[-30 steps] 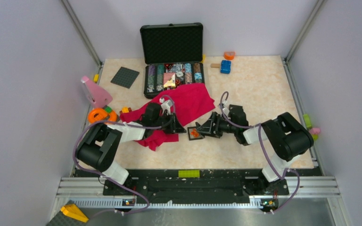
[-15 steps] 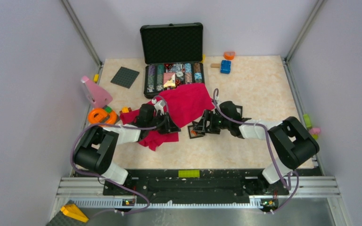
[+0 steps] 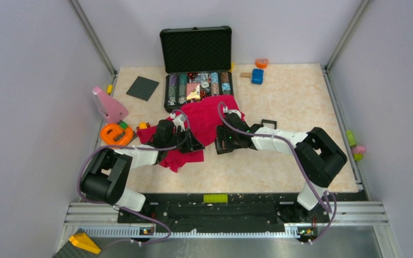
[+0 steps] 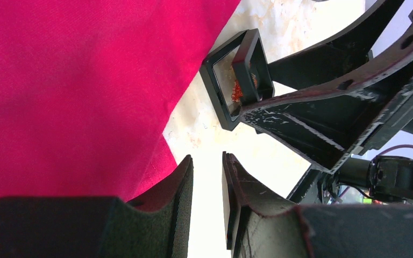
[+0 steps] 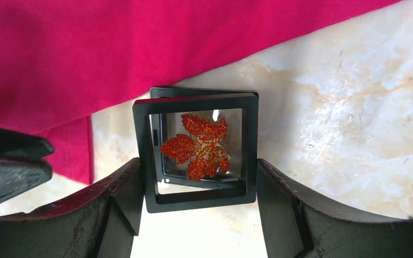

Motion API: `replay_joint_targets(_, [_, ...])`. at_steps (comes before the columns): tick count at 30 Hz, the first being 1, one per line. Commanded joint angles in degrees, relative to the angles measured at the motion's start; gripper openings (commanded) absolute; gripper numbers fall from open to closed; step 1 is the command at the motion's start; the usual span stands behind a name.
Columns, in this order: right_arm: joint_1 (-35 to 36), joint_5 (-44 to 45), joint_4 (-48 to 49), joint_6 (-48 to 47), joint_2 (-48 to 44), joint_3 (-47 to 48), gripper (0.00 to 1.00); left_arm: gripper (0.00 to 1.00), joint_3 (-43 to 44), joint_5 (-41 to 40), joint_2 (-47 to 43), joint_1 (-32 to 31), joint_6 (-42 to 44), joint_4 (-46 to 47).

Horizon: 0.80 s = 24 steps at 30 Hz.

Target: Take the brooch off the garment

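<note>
Squarely between my right fingers sits the brooch, an orange-red, leaf-lobed ornament with a golden glint, lying inside a black square frame. My right gripper is clamped on that frame, one finger pressed against each side. The frame shows two square rims, one slightly offset behind the other. It is over bare table, just off the edge of the garment, a magenta cloth. Brooch and garment do not touch. Whether the frame rests on the table or is raised a little, I cannot tell.

My left gripper is just beside the frame, its fingers drawn nearly together with only a slit between them and nothing in it. One finger lies over the garment's edge, the other over the table.

Seen from above, both my arms reach in toward the middle of the table, and the grippers meet at the garment's near edge. The garment spreads, crumpled, from there back to an open black case whose lower half holds colourful pieces. Left of the garment are an orange ring, a pink piece and a dark plate. At the far side, right of the case, are a blue block and an orange block.
</note>
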Motion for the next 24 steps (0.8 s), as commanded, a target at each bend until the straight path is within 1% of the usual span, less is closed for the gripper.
replay_joint_targets(1, [1.9, 11.2, -10.4, -1.6, 3.8, 3.7, 0.6, 0.29, -0.6, -1.0, -2.4, 0.2, -0.1, 2.1])
replay_joint_targets(7, [3.2, 17.4, -16.5, -1.8, 6.3, 6.7, 0.61, 0.29, -0.6, -1.0, -2.8, 0.3, -0.1, 2.1])
replay_joint_targets(11, [2.5, 21.1, -19.3, -1.5, 5.3, 6.0, 0.63, 0.29, -0.6, -1.2, -3.0, 0.3, 0.0, 2.0])
replay_joint_targets(21, [-7.8, 20.9, -17.3, -5.3, -3.5, -4.1, 0.65, 0.29, -0.6, -1.2, -3.0, 0.3, 0.0, 2.2])
replay_joint_targets(22, [-8.5, 20.7, -17.3, -5.6, -3.9, -4.5, 0.7, 0.29, -0.7, -1.1, -3.0, 0.3, 0.0, 2.2])
replay_joint_targets(24, [-9.0, 20.6, -17.3, -5.6, -4.8, -5.2, 0.93, 0.29, -0.7, -1.1, -3.0, 0.3, 0.0, 2.4])
